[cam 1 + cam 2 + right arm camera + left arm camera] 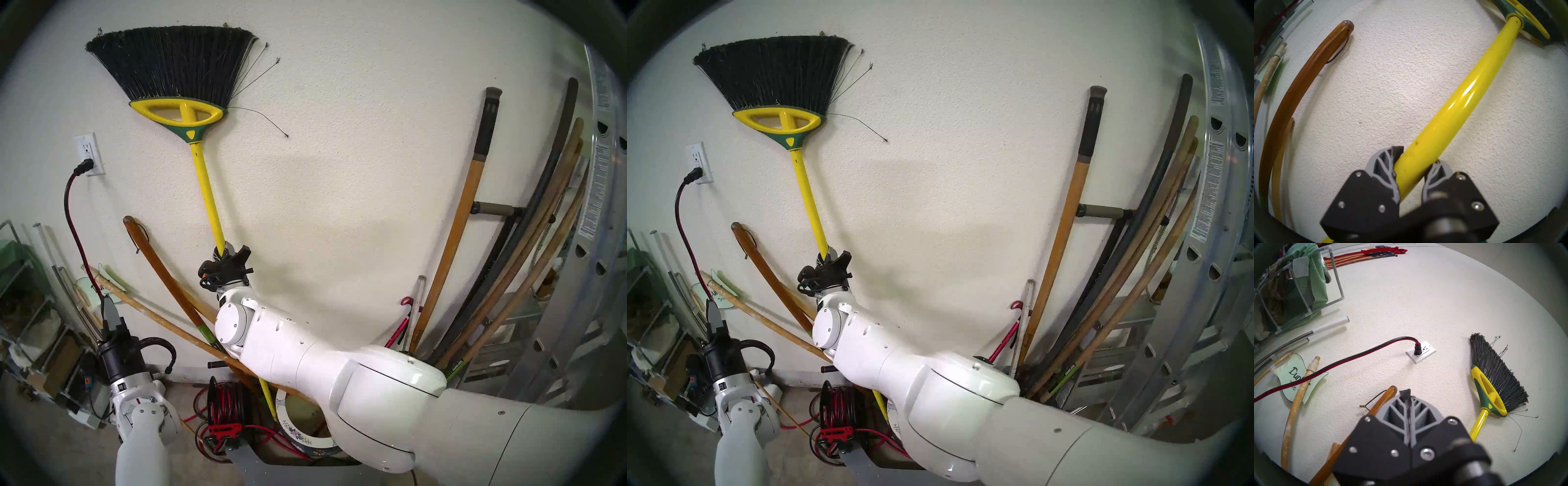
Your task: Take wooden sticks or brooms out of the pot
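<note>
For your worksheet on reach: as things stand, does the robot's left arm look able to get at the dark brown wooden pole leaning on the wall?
Probably yes. The left gripper, shut and empty, sits a short way from the brown pole, to its lower left. It would have to open first. The right gripper is busy, shut on the broom.

My arms are glossy white shells with rounded joint housings and small dark screws. Left wrist has a black cylinder section over a silver collar with a small square marking, plus a looped black cable. Each gripper (1407, 396) (1415, 162): black angular base with silver screws, grey ribbed fingers (1398, 411).
</note>
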Action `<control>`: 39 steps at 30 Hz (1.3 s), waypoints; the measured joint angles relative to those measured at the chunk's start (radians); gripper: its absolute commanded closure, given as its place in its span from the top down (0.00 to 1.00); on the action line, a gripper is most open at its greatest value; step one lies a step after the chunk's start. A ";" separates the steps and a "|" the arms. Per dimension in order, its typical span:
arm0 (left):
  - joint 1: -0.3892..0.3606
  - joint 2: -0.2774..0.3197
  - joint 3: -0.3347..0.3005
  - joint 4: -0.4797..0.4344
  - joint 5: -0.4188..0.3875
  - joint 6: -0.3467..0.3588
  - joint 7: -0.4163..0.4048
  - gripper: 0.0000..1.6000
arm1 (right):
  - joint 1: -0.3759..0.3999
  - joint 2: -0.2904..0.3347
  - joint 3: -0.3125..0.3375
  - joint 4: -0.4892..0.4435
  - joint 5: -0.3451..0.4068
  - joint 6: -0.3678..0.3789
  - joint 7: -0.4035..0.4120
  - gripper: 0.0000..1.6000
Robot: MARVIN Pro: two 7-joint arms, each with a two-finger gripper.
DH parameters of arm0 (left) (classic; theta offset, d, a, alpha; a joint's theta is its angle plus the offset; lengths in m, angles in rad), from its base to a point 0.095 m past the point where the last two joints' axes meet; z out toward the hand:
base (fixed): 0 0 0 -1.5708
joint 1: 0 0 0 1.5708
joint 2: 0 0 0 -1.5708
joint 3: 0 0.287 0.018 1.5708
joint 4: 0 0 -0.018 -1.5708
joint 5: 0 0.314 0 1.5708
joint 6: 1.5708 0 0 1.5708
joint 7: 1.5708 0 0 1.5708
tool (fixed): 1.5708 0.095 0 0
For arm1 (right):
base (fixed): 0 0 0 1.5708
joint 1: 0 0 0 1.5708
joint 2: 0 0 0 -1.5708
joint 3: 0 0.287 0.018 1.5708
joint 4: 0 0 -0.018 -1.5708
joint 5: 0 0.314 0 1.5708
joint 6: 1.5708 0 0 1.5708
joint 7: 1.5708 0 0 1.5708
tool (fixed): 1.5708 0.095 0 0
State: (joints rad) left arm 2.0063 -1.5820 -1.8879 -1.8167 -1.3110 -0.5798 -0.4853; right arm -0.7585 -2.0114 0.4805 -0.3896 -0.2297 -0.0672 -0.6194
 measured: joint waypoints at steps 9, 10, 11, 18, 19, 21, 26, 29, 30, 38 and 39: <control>-0.031 0.012 -0.020 0.024 -0.006 -0.009 -0.007 0.00 | -0.001 0.000 0.004 0.022 0.002 -0.035 -0.006 0.00; -0.035 0.013 -0.022 0.027 -0.007 -0.011 -0.008 0.00 | -0.001 0.000 0.005 0.023 0.002 -0.039 -0.006 0.00; -0.039 0.014 -0.024 0.030 -0.008 -0.012 -0.009 0.00 | -0.001 0.000 0.006 0.025 0.003 -0.043 -0.007 0.00; -0.061 0.018 -0.027 0.053 -0.015 -0.022 -0.016 0.00 | 0.001 0.000 0.013 0.040 0.006 -0.068 -0.018 0.46; -0.065 0.019 -0.027 0.057 -0.016 -0.024 -0.018 0.00 | 0.002 0.000 0.014 0.043 0.006 -0.072 -0.021 0.75; -0.069 0.019 -0.027 0.062 -0.018 -0.027 -0.021 0.00 | 0.006 0.000 0.017 0.049 0.005 -0.076 -0.029 1.00; -0.078 0.019 -0.024 0.073 -0.022 -0.032 -0.030 0.00 | 0.020 0.002 0.031 0.074 0.006 -0.076 -0.053 1.00; -0.082 0.019 -0.021 0.077 -0.025 -0.035 -0.036 0.00 | 0.023 0.001 0.037 0.083 0.006 -0.081 -0.066 1.00; -0.084 0.019 -0.020 0.077 -0.026 -0.036 -0.038 0.00 | 0.023 0.001 0.038 0.086 0.006 -0.084 -0.072 1.00; -0.093 0.017 -0.005 0.083 -0.036 -0.044 -0.062 0.00 | 0.015 0.002 0.051 0.112 0.006 -0.148 -0.123 1.00; -0.094 0.016 -0.003 0.084 -0.038 -0.045 -0.067 0.00 | 0.011 0.002 0.053 0.117 0.007 -0.170 -0.134 1.00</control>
State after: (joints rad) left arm 1.9126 -1.5662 -1.8907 -1.7327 -1.3494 -0.6252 -0.5520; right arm -0.7472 -2.0092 0.5332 -0.2725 -0.2226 -0.2374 -0.7530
